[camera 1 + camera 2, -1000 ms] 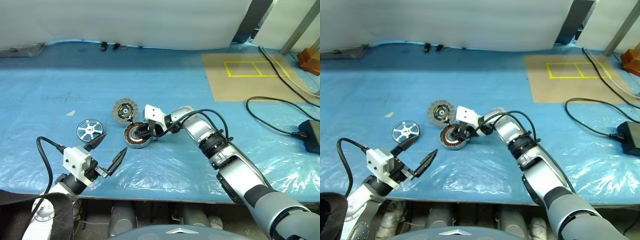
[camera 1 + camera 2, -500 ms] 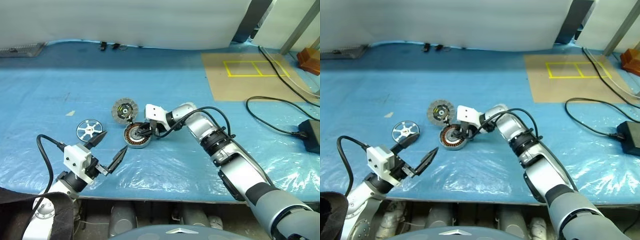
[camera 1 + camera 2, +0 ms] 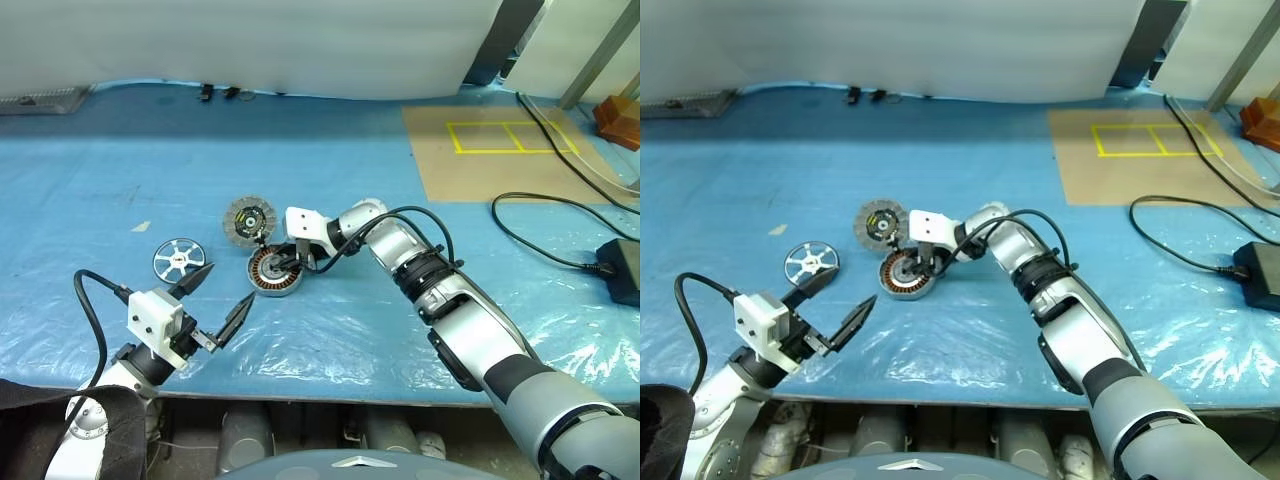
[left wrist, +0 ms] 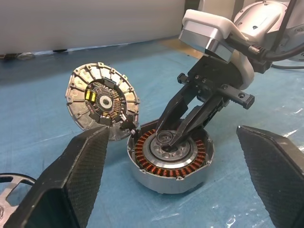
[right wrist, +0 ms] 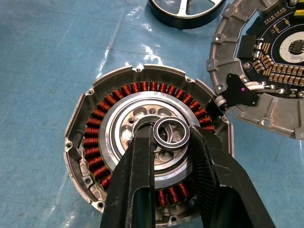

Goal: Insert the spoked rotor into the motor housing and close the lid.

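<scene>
The motor housing (image 3: 275,272) lies open on the blue sheet, copper windings ringing its silver centre (image 5: 142,116). Its lid (image 3: 249,219) stands tilted up at the far edge, dark inner face with a yellow mark showing (image 4: 103,99). My right gripper (image 3: 284,267) reaches down into the housing's middle and is shut on a small metal ring (image 5: 171,134) held just over the hub. The spoked rotor (image 3: 179,260) lies flat on the sheet to the left of the housing. My left gripper (image 3: 229,283) hovers open near the front edge, between rotor and housing, with nothing in it.
A brown board with yellow tape (image 3: 500,150) lies at the back right. Black cables (image 3: 545,215) and a black power box (image 3: 625,270) sit at the right. The table's front edge (image 3: 330,385) runs just behind my left gripper.
My right forearm has swung slightly and its wrist has rolled, while the fingertips stay over the housing's centre. The left arm has not moved.
</scene>
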Action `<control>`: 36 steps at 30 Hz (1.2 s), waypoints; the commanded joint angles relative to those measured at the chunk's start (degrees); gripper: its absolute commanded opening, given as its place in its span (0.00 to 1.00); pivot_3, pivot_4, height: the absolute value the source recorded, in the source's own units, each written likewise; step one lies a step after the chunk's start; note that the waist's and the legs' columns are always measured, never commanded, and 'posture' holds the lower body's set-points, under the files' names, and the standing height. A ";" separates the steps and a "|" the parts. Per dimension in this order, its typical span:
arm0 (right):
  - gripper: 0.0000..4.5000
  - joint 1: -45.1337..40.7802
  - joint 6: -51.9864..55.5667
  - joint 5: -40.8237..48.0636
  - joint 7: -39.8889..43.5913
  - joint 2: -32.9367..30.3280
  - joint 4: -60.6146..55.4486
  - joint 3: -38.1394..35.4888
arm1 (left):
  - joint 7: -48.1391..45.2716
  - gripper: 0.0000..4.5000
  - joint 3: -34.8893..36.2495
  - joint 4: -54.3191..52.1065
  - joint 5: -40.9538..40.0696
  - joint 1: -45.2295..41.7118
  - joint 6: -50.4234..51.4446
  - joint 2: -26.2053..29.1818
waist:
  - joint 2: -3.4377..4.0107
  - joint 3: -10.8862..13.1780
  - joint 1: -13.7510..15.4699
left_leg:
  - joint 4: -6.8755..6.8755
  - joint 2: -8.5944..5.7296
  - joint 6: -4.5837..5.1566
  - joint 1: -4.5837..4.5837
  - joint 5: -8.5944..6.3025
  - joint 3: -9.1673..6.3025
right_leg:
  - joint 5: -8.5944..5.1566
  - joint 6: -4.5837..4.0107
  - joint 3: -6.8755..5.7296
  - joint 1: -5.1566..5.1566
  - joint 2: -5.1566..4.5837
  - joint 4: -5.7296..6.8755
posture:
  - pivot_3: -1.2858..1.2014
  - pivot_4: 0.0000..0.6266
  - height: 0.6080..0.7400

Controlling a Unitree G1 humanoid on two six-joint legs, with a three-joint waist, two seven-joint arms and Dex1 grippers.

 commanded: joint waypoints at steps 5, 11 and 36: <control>0.14 0.13 0.34 0.04 2.35 0.05 -2.33 -0.44 | 0.09 1.00 0.48 -1.32 0.03 -0.04 -1.22 0.05 | 0.00 0.00 0.03 | 0.00 0.00 0.00 -0.01 0.00 0.00 | 0.00 0.00 0.00 -0.01 0.00 0.00 | 0.52 0.24 1.00; 0.14 0.16 0.78 -0.18 2.57 0.00 -2.37 -0.64 | -0.03 1.00 0.29 -0.95 0.04 -0.32 -1.17 0.02 | 0.00 0.00 0.02 | 0.00 0.01 0.00 -0.01 0.00 0.00 | 0.00 0.00 0.00 -0.01 0.00 0.01 | 0.52 0.24 1.00; 0.85 0.67 5.79 4.38 4.57 1.32 -5.64 -4.41 | -0.06 1.00 -0.27 -0.64 0.94 -0.05 -1.17 0.11 | 0.01 0.01 0.05 | 0.03 0.01 0.00 -0.01 0.00 0.00 | 0.00 -0.01 0.00 -0.04 0.00 0.05 | 0.52 0.24 1.00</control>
